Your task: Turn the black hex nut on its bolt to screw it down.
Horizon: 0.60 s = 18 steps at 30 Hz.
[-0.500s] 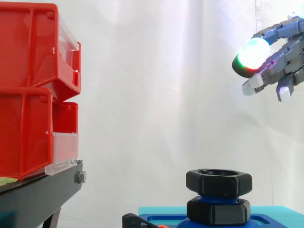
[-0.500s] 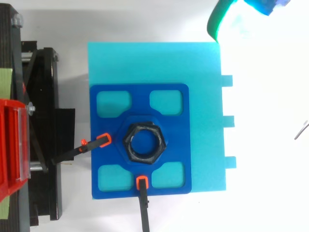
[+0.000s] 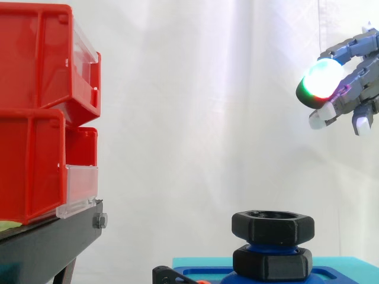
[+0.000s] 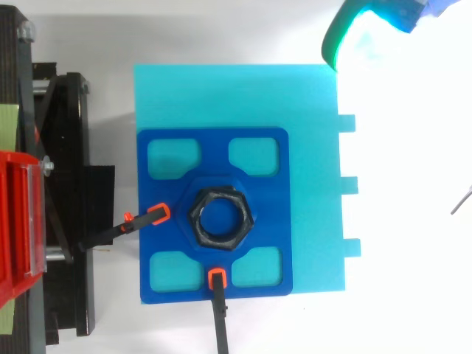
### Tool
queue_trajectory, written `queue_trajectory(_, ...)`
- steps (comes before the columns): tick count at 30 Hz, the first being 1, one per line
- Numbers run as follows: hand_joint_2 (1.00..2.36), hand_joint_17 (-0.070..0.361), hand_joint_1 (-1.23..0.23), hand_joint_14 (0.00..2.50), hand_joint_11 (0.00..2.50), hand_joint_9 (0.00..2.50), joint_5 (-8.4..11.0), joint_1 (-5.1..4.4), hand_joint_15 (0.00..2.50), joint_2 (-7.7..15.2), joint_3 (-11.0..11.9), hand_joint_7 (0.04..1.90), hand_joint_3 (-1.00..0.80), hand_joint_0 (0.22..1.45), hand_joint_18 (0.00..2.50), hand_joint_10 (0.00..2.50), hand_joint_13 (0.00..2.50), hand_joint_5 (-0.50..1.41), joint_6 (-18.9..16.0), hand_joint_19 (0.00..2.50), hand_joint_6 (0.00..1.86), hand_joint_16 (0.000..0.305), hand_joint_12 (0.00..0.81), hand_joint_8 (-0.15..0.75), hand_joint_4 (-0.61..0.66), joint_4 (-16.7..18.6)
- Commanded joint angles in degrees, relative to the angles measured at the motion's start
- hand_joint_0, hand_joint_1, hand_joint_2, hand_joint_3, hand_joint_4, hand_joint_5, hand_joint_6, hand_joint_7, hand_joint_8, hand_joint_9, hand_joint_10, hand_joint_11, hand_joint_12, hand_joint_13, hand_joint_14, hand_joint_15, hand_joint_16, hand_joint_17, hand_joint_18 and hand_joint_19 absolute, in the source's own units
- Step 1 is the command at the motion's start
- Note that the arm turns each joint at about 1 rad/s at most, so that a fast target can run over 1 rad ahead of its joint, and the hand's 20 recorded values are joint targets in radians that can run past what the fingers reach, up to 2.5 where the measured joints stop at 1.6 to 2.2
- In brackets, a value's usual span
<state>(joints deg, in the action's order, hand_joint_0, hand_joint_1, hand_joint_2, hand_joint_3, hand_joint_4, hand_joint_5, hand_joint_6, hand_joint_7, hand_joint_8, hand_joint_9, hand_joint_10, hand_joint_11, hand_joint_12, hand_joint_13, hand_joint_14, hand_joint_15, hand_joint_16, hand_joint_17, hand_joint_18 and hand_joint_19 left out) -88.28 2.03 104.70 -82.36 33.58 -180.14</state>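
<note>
A black hex nut (image 3: 272,228) sits high on a blue bolt, above a second black nut (image 3: 272,263) at the bolt's foot. From above, the nut (image 4: 220,219) lies at the middle of a dark blue plate (image 4: 258,214) fixed on a cyan block (image 4: 310,133). My hand (image 3: 349,83) hangs far up and to the right of the nut, well apart from it. Its fingers are loosely bent and hold nothing, with one fingertip (image 3: 320,79) glowing white and green. In the top view that glowing fingertip (image 4: 366,29) is past the block's far right corner.
Stacked red bins (image 3: 41,112) stand on a black stand (image 3: 47,242) at the left. Two black clamps with orange tips hold the plate's left and front sides. Open space lies between the bins and the bolt.
My hand has hardly moved. The nut has not moved.
</note>
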Motion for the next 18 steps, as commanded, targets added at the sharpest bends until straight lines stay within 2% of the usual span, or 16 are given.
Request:
queue_trajectory(1,1.00,0.102,-0.50,0.00,0.00,0.55,0.04,-0.01,0.00,-0.03,0.00,0.72,-0.47,0.55,0.46,0.00,0.36,-0.18,0.08,0.58,0.50,0.045,0.301,0.208,0.20,0.23)
queue_trajectory(9,1.00,0.102,-0.50,0.00,0.00,0.56,-0.14,-0.01,0.00,0.06,0.00,0.72,-0.47,0.55,0.46,0.00,0.37,-0.18,-0.01,0.58,0.50,0.045,0.302,0.213,0.20,3.66)
queue_trajectory(14,1.00,0.102,-0.50,0.00,0.00,0.56,-0.23,-0.53,0.00,0.06,0.00,0.71,-0.47,0.55,0.46,0.00,0.37,-0.18,0.79,0.58,0.50,0.045,0.305,0.211,0.21,4.89)
queue_trajectory(18,1.00,0.102,-0.50,0.00,0.00,0.54,-0.23,-1.33,0.00,0.06,0.00,0.72,-0.47,0.56,0.47,0.00,0.37,-0.18,5.97,0.58,0.50,0.046,0.304,0.209,0.21,5.85)
